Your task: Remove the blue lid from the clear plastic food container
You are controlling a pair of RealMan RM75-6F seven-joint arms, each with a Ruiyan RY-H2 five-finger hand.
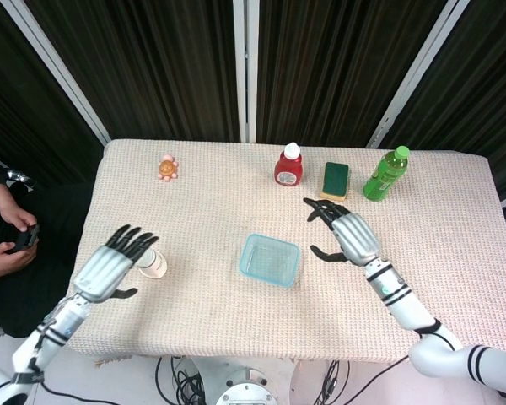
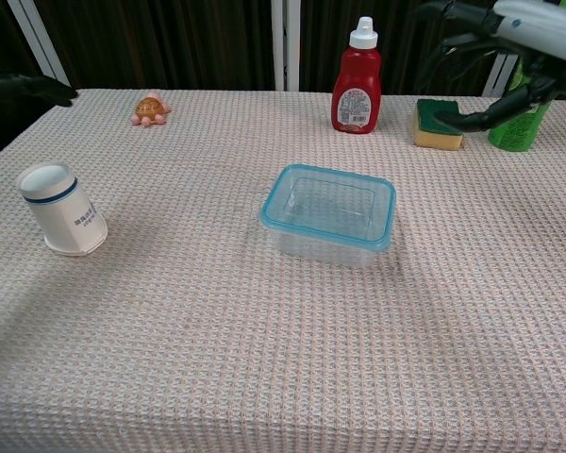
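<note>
The clear plastic food container [image 1: 270, 260] [image 2: 329, 215] sits near the middle of the table, turned slightly askew, with its blue lid [image 2: 294, 224] still on it. My right hand [image 1: 347, 234] [image 2: 509, 36] hovers to the right of it and well above the table, fingers spread, holding nothing. My left hand [image 1: 116, 263] hangs over the table's left part, just above the white cup [image 1: 150, 261], fingers apart and empty. In the chest view only dark fingertips of the left hand [image 2: 28, 87] show at the top left.
A white cup [image 2: 61, 209] stands at the left. Along the far edge are a small orange toy [image 1: 167, 167], a red sauce bottle [image 1: 288, 165], a green-and-yellow sponge [image 1: 335, 180] and a green drink bottle [image 1: 384, 174]. A person sits off the table's left side.
</note>
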